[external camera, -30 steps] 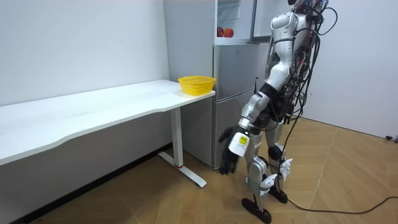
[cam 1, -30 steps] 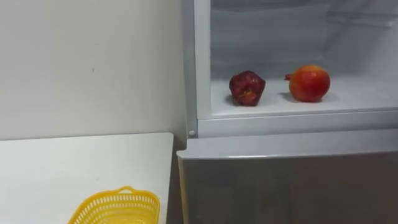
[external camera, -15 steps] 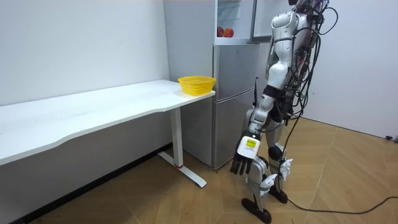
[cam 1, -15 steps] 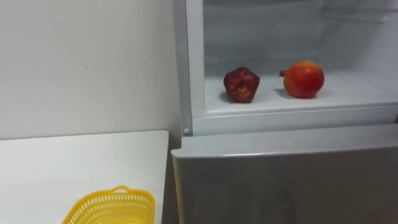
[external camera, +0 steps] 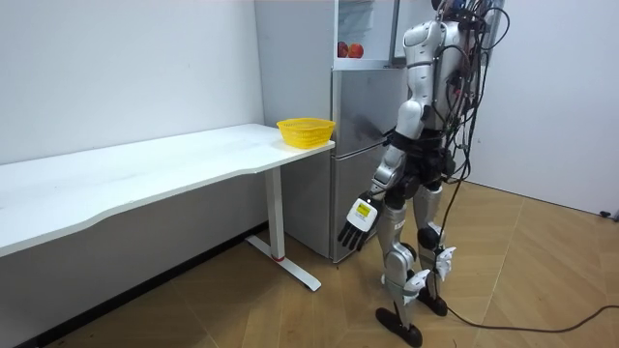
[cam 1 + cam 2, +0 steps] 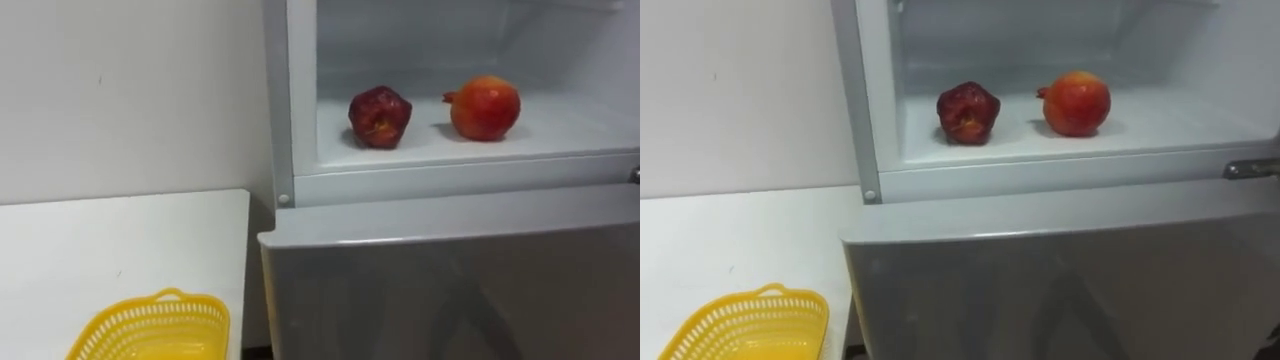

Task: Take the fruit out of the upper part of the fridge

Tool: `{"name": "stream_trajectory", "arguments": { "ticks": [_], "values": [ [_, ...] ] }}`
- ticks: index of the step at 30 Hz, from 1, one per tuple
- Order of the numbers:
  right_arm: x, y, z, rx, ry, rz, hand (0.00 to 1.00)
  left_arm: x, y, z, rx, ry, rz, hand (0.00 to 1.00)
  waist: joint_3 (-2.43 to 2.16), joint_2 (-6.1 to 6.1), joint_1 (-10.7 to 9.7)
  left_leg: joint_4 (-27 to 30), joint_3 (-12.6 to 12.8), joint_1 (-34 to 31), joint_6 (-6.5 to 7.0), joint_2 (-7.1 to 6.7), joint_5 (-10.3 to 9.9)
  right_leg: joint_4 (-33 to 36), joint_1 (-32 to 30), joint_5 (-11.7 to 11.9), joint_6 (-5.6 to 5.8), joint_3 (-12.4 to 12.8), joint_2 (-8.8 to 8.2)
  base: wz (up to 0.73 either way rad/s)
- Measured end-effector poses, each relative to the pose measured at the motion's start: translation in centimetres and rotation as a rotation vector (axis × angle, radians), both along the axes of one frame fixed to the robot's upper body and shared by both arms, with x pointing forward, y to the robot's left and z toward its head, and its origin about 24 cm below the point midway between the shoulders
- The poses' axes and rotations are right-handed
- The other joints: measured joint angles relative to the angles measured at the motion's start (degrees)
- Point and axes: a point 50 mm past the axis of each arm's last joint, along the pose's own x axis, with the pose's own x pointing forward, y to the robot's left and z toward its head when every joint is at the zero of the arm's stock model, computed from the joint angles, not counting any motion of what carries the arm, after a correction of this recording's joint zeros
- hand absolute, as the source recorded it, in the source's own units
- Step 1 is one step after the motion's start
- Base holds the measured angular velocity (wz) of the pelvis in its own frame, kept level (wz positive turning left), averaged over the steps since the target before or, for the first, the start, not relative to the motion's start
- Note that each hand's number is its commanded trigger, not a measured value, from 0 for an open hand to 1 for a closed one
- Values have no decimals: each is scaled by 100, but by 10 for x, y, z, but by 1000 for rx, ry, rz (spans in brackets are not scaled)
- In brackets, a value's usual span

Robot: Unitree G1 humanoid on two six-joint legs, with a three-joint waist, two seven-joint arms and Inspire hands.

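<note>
The upper fridge compartment (image 6: 300, 100) stands open in front of me. On its white shelf (image 6: 560, 135) lie a dark red apple (image 6: 379, 116) on the left and an orange-red pomegranate (image 6: 484, 107) to its right, a little apart. In the room view both fruits (image 5: 348, 49) are small red spots high in the fridge. I stand upright close to the fridge front. My left hand (image 5: 356, 227) hangs low beside my thigh with relaxed fingers and holds nothing.
A yellow mesh basket (image 6: 150, 325) sits on the white table (image 6: 100, 240) just left of the fridge. The grey lower fridge door (image 6: 450, 280) is closed. The upper door (image 5: 407, 29) is swung open above my shoulder. A white wall is behind the table.
My body has shifted closer to the fridge, so the eye view moved and the fruits look nearer. My left hand swung back, then forward again, still hanging low.
</note>
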Motion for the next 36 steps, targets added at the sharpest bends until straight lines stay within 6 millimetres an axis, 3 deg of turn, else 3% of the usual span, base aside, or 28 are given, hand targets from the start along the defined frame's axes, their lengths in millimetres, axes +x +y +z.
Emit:
{"name": "stream_trajectory", "arguments": {
  "ticks": [8,15,21,25,36],
  "values": [
    [17,2,60,-78,-317,-89,0,-21,1,0,16,39,8,0,4,15,-19,22,67,-19,6,30,4,94,-88,8,-13,5,17,-4],
    [21,24,97,-155,-555,-57,0,-31,0,-2,17,96,-47,0,-56,-6,36,30,73,-19,-1,75,3,93,-85,48,-48,2,69,-1],
    [21,45,109,-140,-660,17,0,-30,-1,-2,17,112,-120,0,-73,16,34,8,72,-8,-25,100,15,84,-58,64,-76,21,99,0],
    [21,47,113,-133,-680,30,0,-28,-2,-3,13,113,-149,0,-73,25,44,-2,71,-9,-28,102,17,87,-62,66,-79,25,103,0],
    [20,56,122,-110,-751,51,0,-26,2,-2,-13,115,-182,0,-29,-42,44,-70,73,-34,-32,103,21,72,-98,67,-79,17,105,0]
  ]
}}
